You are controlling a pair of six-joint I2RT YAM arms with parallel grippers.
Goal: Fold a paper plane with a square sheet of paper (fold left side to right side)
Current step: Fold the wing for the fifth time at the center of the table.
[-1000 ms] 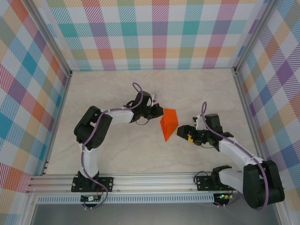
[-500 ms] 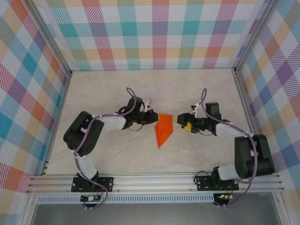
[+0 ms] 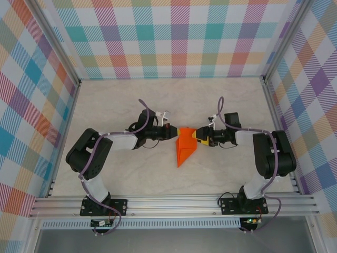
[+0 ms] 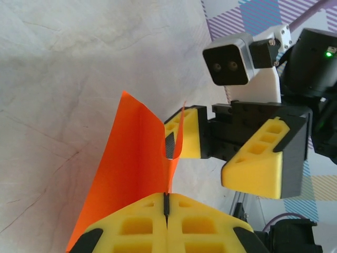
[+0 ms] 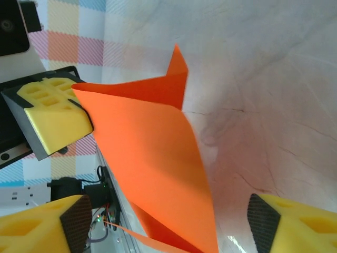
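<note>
Left wrist: left gripper (image 4: 167, 204) pinches the folded paper (image 4: 126, 168) shut at its edge; right gripper (image 4: 207, 158) jaws stand wide open around its far flap.

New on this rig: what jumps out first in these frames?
The bright orange paper, folded to a point, is mid-table between both arms. The left tool is shut on one far corner, and the right tool stands open around the other. Loud plaid walls box it in.
</note>
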